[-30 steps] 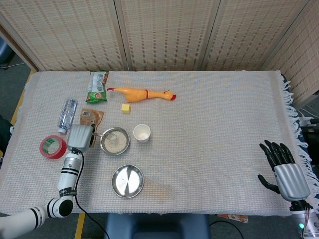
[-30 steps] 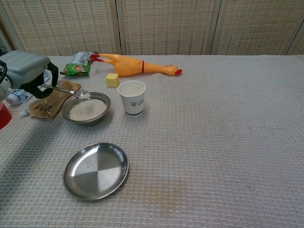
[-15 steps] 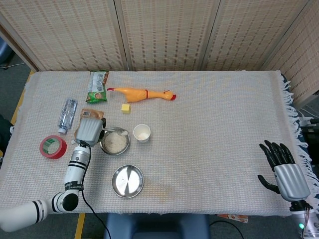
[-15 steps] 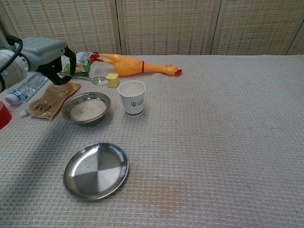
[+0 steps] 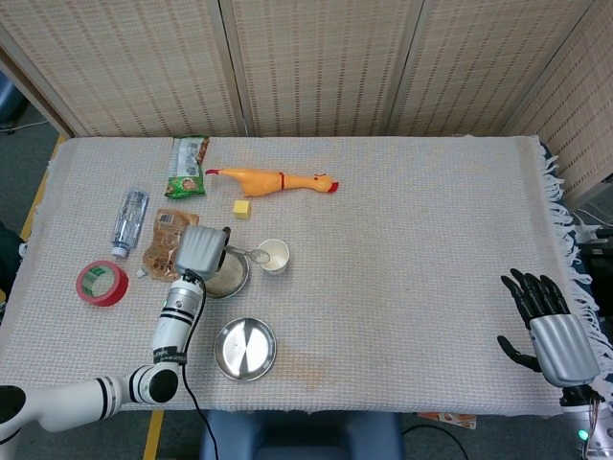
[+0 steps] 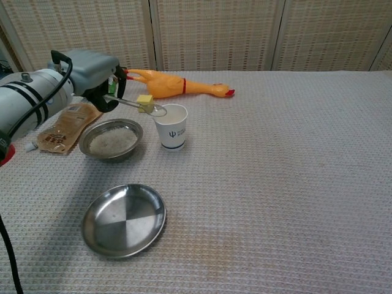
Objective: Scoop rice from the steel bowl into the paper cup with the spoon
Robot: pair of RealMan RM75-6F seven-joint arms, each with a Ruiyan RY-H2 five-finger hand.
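Note:
My left hand [image 5: 200, 251] [image 6: 93, 72] holds a metal spoon [image 5: 251, 254] [image 6: 139, 106] above the table. The spoon's bowl reaches the left rim of the white paper cup [image 5: 274, 256] [image 6: 171, 126]. The steel bowl [image 5: 226, 280] [image 6: 111, 139] with rice sits just left of the cup, partly hidden by the hand in the head view. Far off at the table's right front edge, my right hand [image 5: 548, 331] hovers with fingers spread and nothing in it.
An empty steel plate [image 5: 245, 349] [image 6: 124, 219] lies in front of the bowl. A rubber chicken [image 5: 273, 181] [image 6: 179, 86], yellow cube [image 5: 241, 208], green snack bag [image 5: 187, 167], brown pouch [image 5: 163, 240] [image 6: 66, 125], water bottle [image 5: 127, 220] and red tape roll [image 5: 101, 283] lie behind and to the left.
My left hand has lifted the spoon out of the rice bowl and carried it right, from over the bowl to the cup's rim. The right hand has stayed put.

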